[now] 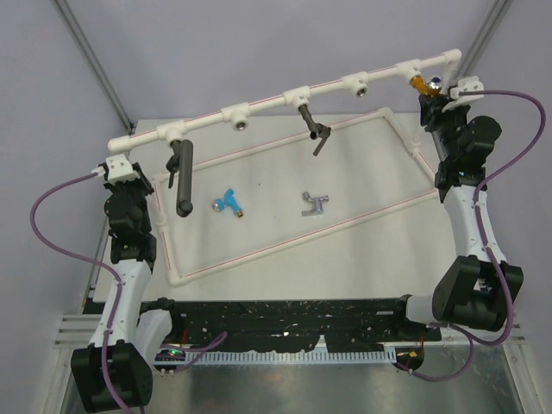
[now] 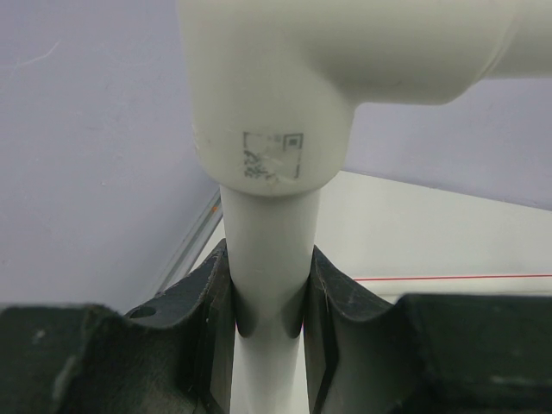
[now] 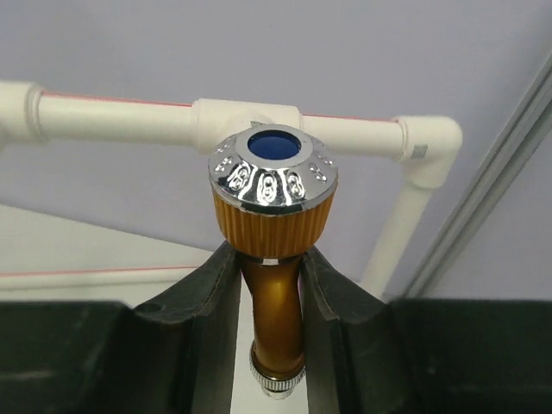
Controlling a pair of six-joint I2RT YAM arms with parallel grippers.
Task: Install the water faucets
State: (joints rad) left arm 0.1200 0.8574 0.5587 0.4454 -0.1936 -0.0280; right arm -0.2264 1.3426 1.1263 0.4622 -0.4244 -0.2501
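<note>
My right gripper (image 3: 269, 285) is shut on the orange-gold faucet (image 3: 274, 302), knob with blue cap upward, spout end down. In the top view it (image 1: 422, 85) hangs by the right end of the white pipe rail (image 1: 276, 99), beside my right gripper (image 1: 434, 97). My left gripper (image 2: 269, 297) is shut on the rail's upright white pipe (image 2: 269, 259) under a corner fitting, at the rail's left end (image 1: 121, 148). The blue faucet (image 1: 229, 202) and the silver-grey faucet (image 1: 314, 203) lie on the table inside the pipe frame.
A long dark grey cylinder (image 1: 184, 177) hangs from the rail's left socket. A dark tap (image 1: 314, 129) hangs from a middle socket. Two open round sockets (image 1: 239, 122) (image 1: 358, 90) face down. The white pipe frame (image 1: 285, 241) lies on the table.
</note>
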